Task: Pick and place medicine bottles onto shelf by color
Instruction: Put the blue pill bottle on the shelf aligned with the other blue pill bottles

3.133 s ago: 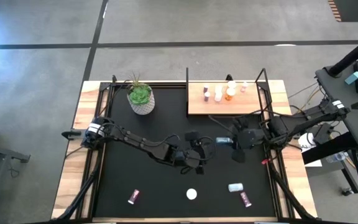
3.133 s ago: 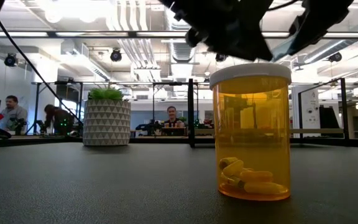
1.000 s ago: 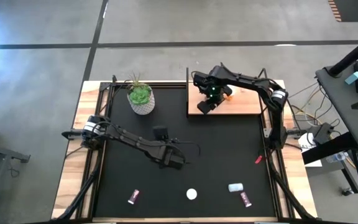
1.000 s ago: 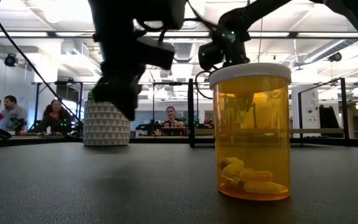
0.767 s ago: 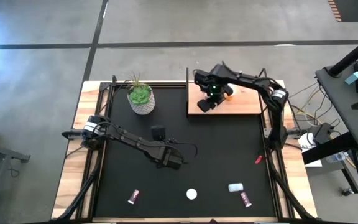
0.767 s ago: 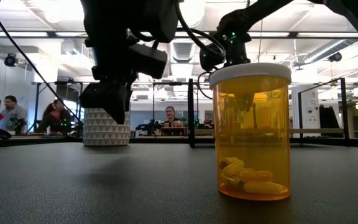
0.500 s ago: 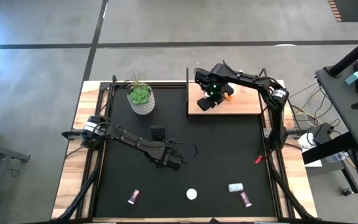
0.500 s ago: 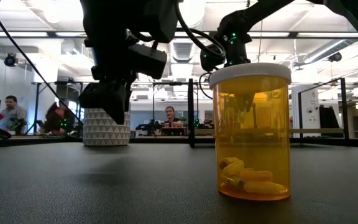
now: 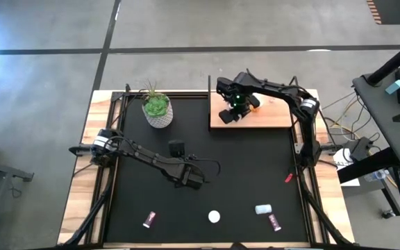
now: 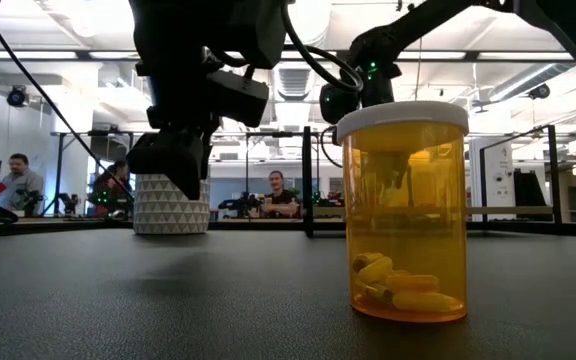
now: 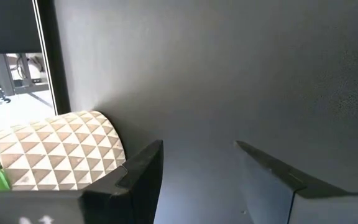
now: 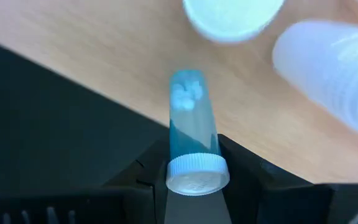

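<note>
The right pincer was clamped on a blue bottle, holding it over the near edge of the wooden shelf, beside white bottles. The left pincer hung with fingers apart and empty above the black mat on the counter, near the plant pot.
</note>
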You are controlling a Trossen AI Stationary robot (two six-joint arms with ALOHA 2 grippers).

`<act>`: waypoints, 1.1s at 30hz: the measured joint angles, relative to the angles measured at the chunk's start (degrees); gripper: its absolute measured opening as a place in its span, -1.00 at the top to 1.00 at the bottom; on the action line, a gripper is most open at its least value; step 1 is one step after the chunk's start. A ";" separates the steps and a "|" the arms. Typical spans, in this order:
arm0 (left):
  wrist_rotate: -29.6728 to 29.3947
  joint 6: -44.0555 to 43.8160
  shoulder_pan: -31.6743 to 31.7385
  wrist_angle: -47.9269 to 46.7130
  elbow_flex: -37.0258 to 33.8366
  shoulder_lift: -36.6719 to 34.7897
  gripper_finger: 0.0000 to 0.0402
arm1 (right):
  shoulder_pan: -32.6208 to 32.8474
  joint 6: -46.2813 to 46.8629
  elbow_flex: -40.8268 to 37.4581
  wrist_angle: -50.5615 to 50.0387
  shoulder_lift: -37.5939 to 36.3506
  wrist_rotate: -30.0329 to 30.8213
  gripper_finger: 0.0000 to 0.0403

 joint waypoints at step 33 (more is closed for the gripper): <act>-24.73 8.66 0.51 32.87 -0.86 -1.44 0.11 | 15.60 -7.05 -0.50 -8.34 -21.23 8.15 0.47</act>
